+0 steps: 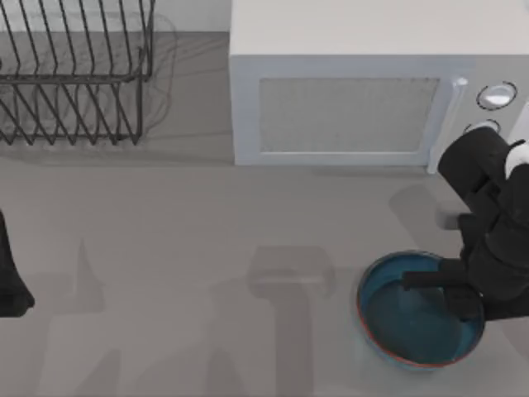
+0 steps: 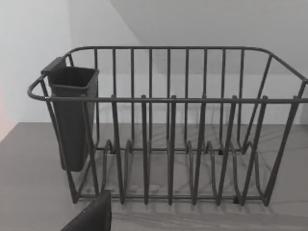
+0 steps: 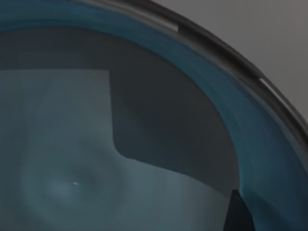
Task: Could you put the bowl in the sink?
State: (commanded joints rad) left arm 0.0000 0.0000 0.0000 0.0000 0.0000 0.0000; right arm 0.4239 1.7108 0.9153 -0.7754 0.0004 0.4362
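The microwave [image 1: 347,83] stands at the table's [image 1: 182,248] back, the dish rack [image 1: 74,74] at back left, the left arm parked at the left edge. The step in hand looks like grasping: the bowl [image 1: 413,318] sits on the table front right, with the right gripper [image 1: 446,294] reaching over its right rim, fingers seemingly inside; whether they are spread or pinching I cannot tell. Next, a firm rim pinch, then lifting.
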